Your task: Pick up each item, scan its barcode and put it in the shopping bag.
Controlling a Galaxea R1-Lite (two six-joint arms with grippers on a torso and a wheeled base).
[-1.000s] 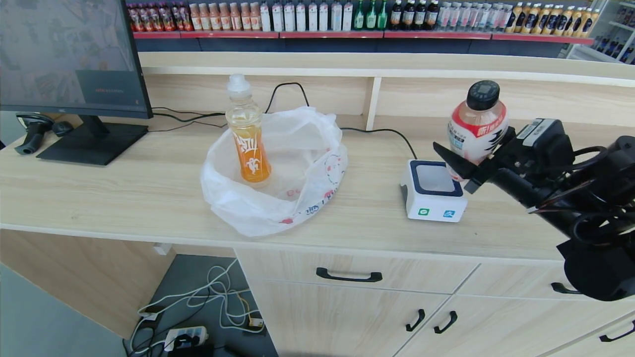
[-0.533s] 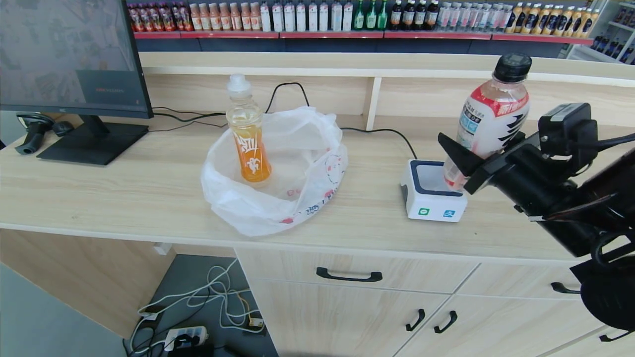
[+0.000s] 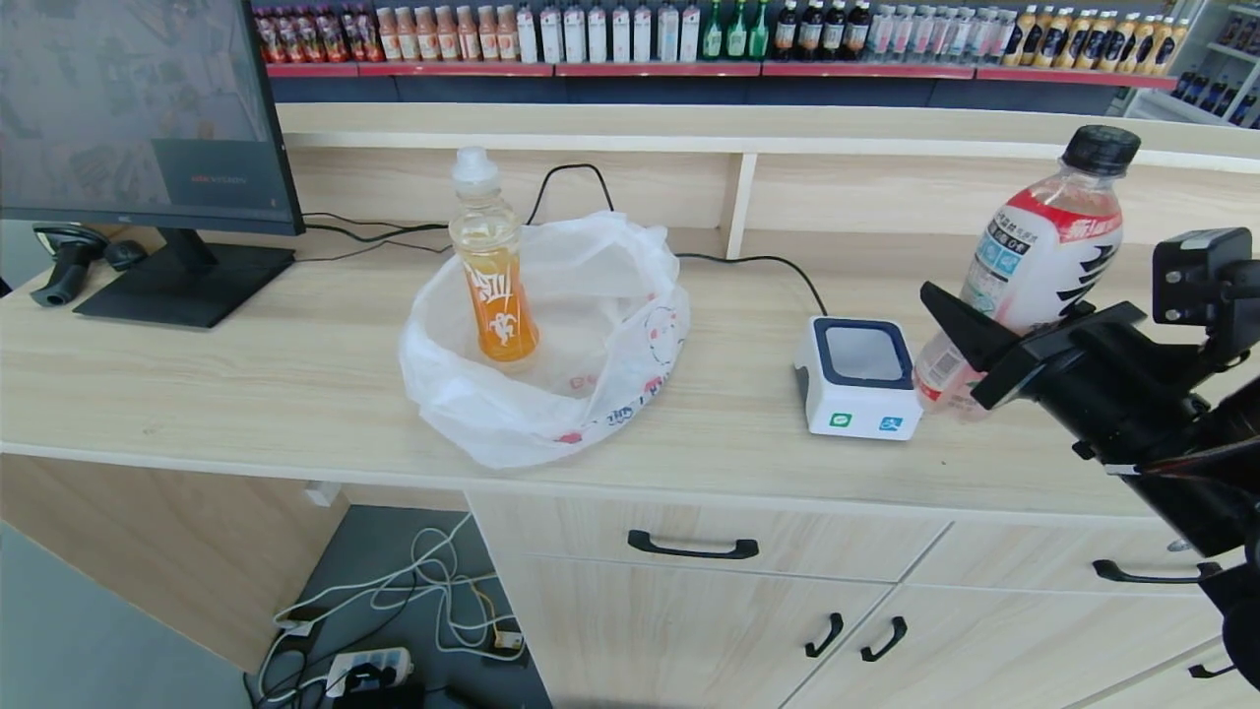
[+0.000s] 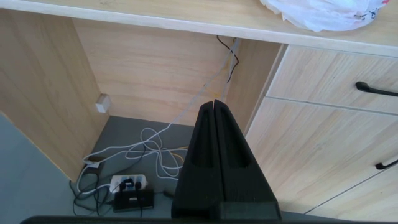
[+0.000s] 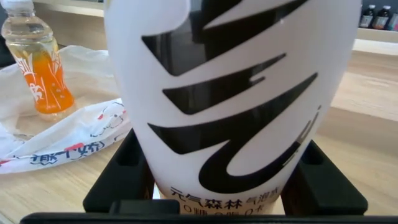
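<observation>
My right gripper (image 3: 994, 340) is shut on a pale pink drink bottle (image 3: 1034, 266) with a black cap and a red, white and black label. It holds the bottle tilted, just to the right of the white barcode scanner (image 3: 858, 379), its base low beside the scanner. That bottle's label (image 5: 233, 106) is close up in the right wrist view. An orange drink bottle (image 3: 489, 266) stands upright inside the white shopping bag (image 3: 551, 354) at the counter's middle. My left gripper (image 4: 216, 134) hangs shut below counter level, in front of the cabinet.
A monitor (image 3: 138, 118) on a stand is at the counter's left, with a handheld scanner (image 3: 64, 266) beside it. Cables run along the counter's back. A raised ledge (image 3: 689, 128) borders the far side. Drawers with black handles (image 3: 692, 547) are below.
My right gripper has swung the pink bottle from above the scanner to its right side, tilting the cap away to the right. The left arm and the bag are unchanged.
</observation>
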